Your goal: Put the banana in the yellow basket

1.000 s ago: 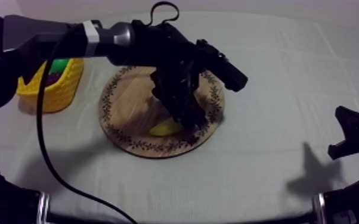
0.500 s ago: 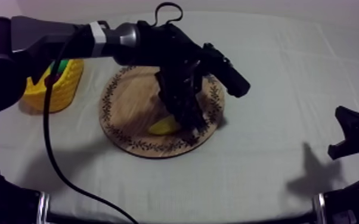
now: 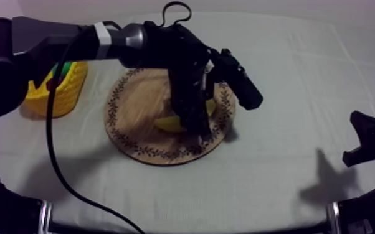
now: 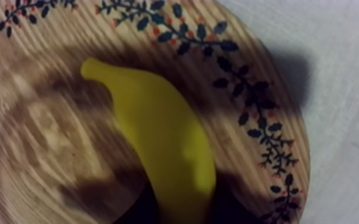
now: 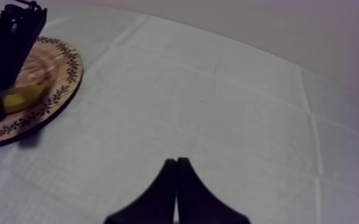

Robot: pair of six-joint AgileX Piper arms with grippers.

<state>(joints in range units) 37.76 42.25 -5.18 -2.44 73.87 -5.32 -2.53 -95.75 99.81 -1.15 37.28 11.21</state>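
Over the round wooden board (image 3: 131, 118), which lies left of the middle of the table (image 3: 289, 81), my left arm (image 3: 71, 40) reaches in from the upper left of the top view. It points the left gripper (image 3: 197, 127) down at the board's right half. The banana (image 3: 169, 123) is there, on or just above the wood (I cannot tell whether it touches), and yellow shows at either side of the black fingers. In the left wrist view the banana runs away from the camera across the wood grain, its tapered tip toward the board's middle. Its near end goes in between two dark shapes, the fingers clasped round it. The board's patterned rim of leaves and small red dots curves past beside the banana, and bare cloth lies beyond the rim. The yellow basket (image 3: 62, 96) stands near the board's left edge, apart from it and partly behind the arm, with something green (image 3: 67, 66) showing above its rim. My right gripper (image 5: 176, 164) is well apart from all this, low at the right side of the table over bare cloth. Its two fingers lie pressed together as a narrow wedge with nothing between them. In the right wrist view the left gripper stands upright over the far board, with the banana's yellow at its foot.
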